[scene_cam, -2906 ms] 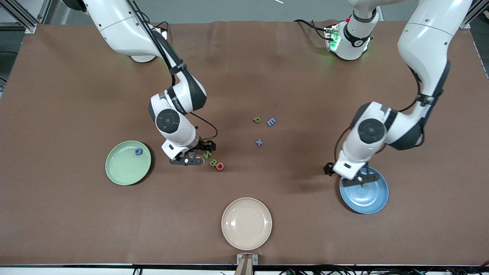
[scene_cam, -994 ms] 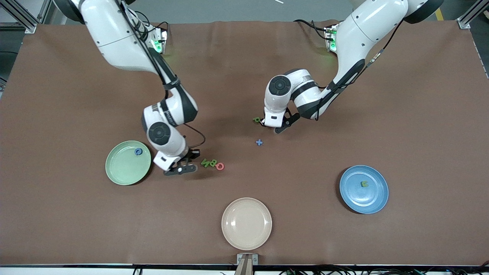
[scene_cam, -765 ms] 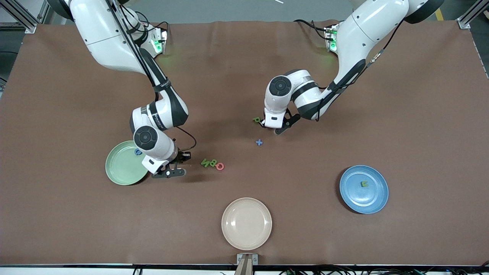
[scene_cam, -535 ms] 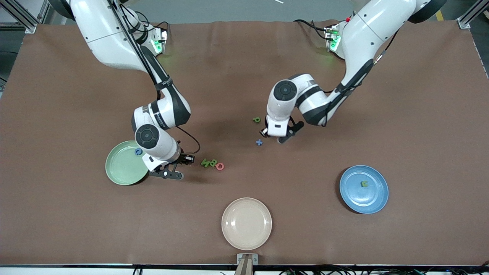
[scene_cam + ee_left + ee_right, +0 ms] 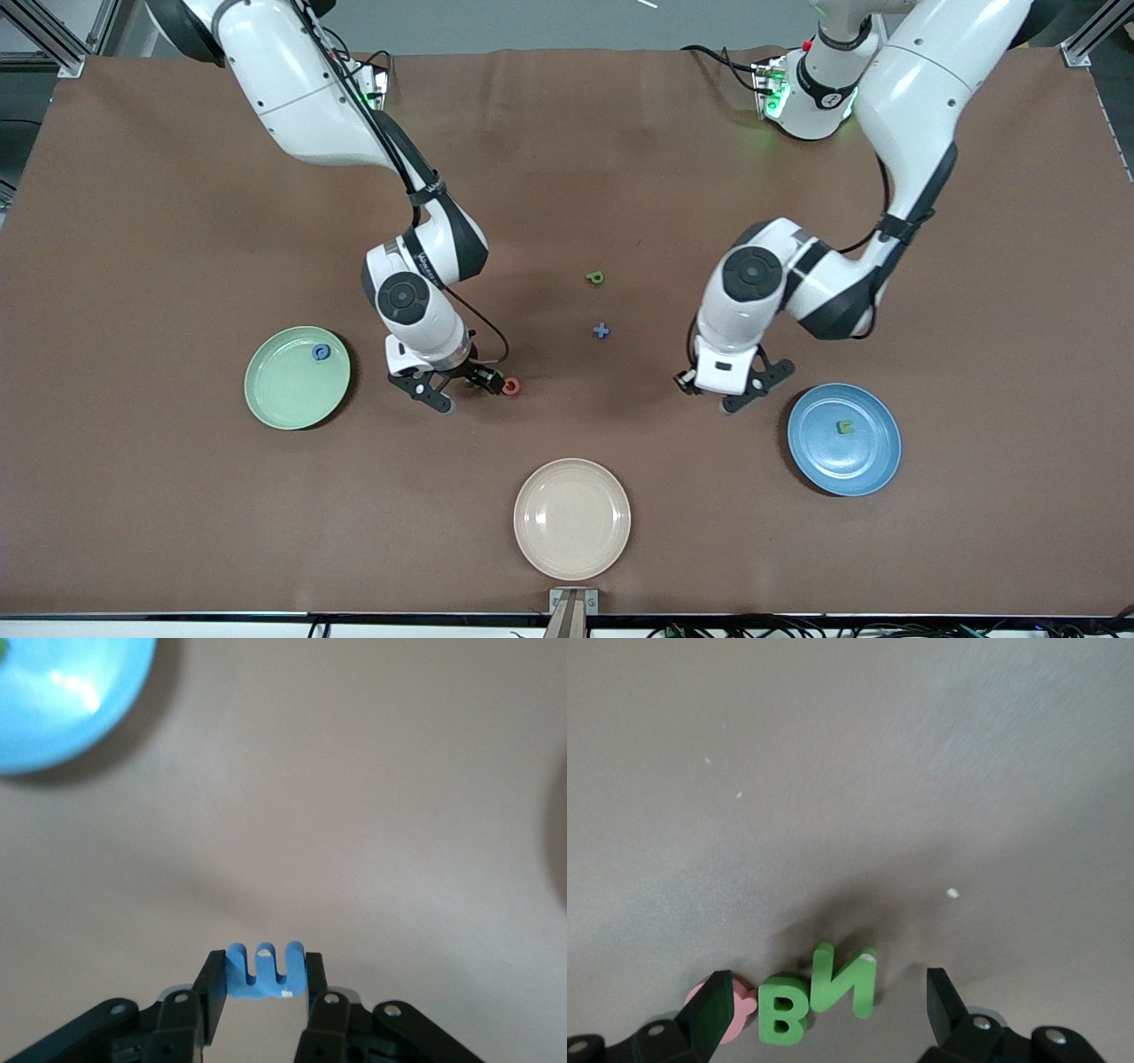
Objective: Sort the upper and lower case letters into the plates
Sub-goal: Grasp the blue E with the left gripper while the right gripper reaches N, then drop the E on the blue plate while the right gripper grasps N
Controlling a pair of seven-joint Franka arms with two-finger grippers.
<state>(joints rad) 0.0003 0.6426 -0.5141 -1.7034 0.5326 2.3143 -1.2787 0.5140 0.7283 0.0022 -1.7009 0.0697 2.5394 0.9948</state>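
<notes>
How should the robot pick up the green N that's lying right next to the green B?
From straight above, probably. The green N lies flat on the table, and the green B crowds one of its long sides. So the open right tool would do better to turn and pinch the N's two short ends, which look free, than to squeeze it against the B.

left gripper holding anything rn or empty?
Holding. The left gripper, over bare table beside the blue plate, is shut on a blue letter E.
</notes>
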